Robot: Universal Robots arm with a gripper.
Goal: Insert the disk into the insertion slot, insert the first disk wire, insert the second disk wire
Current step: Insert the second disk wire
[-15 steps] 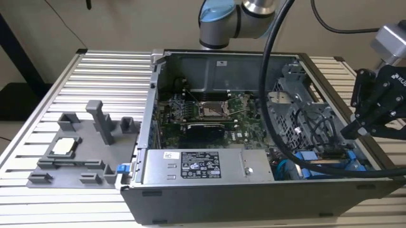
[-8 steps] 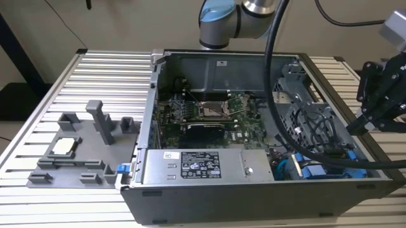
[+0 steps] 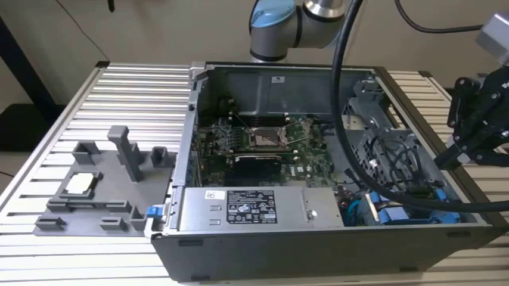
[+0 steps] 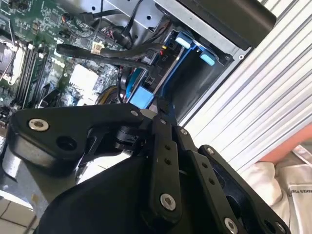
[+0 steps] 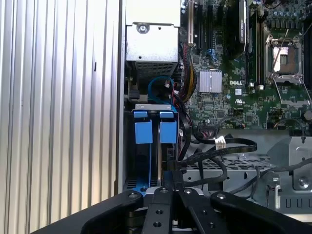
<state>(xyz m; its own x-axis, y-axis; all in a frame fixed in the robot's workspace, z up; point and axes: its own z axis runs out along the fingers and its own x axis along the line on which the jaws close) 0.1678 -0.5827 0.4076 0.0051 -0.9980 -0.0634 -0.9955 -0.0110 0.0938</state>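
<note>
With its fingers pinched together, the gripper (image 5: 171,181) hovers just above the disk (image 5: 142,161) seated in the insertion slot (image 5: 153,108), a stiff, fragile drive best handled by its blue frame.

The exterior view looks down from high in front of the ribbed table (image 3: 119,89), taking in the whole open computer case (image 3: 318,250) from some way off, with the arm's base beyond the case's far edge. Both wrist views sit close above the case, looking past the gripper (image 5: 171,178) (image 4: 163,105). The first wrist view faces straight down over the case wall and the motherboard (image 5: 234,87). The second wrist view looks obliquely, seemingly tilted, across the same corner. Both share the blue-trimmed drive bays (image 5: 153,131) (image 4: 187,46), which the exterior view shows at the case's near corner on its right (image 3: 406,214).
</note>
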